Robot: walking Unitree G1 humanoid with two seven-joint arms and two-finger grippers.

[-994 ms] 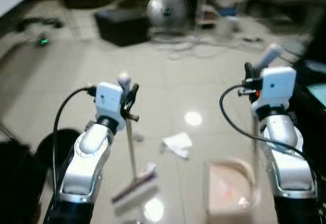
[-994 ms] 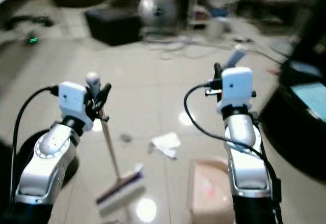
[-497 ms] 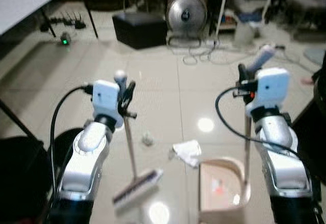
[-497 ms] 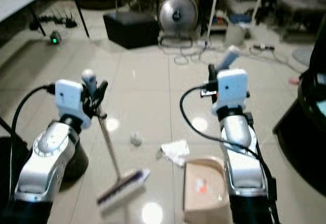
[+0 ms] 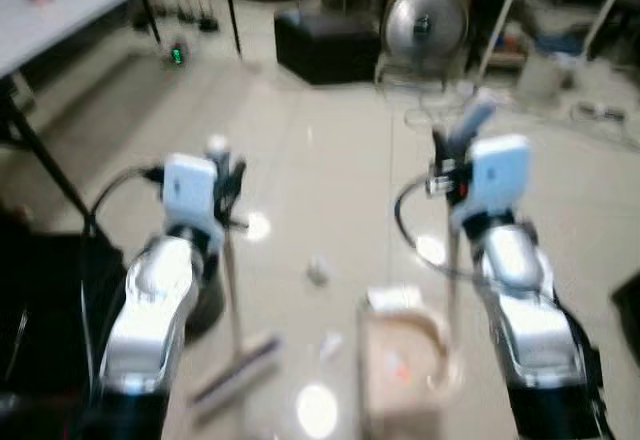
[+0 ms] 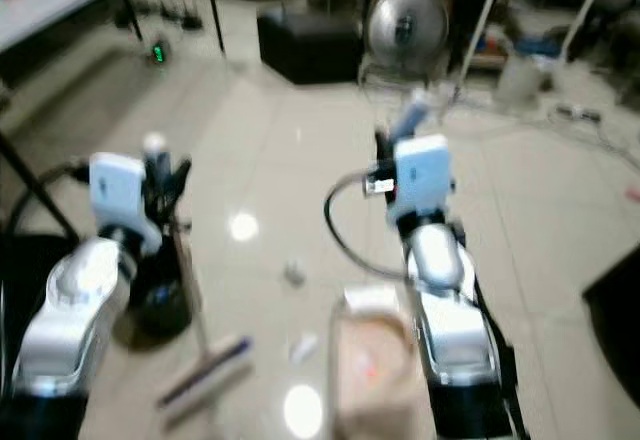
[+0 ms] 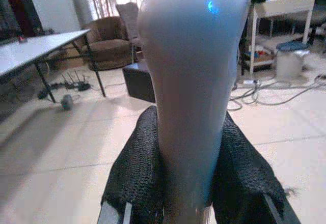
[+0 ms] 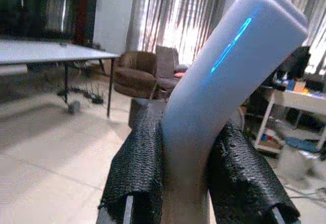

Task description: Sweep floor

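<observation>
Your left gripper [image 7: 186, 183] clamps the broom [image 5: 232, 300], lower left; your right gripper [image 8: 186, 178] clamps the dustpan [image 5: 405, 345], lower centre. Sweep the scraps [image 5: 318, 272] at centre toward it with short, low strokes.

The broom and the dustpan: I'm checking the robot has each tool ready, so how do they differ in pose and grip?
The broom is held by the left gripper; the dustpan by the right gripper. The broom's head lies slanted and narrow on the floor; the dustpan's tray sits broad and flat. The broom's handle top is rounded and straight; the dustpan's is angled. Both have upright handles clamped between black fingers.
</observation>
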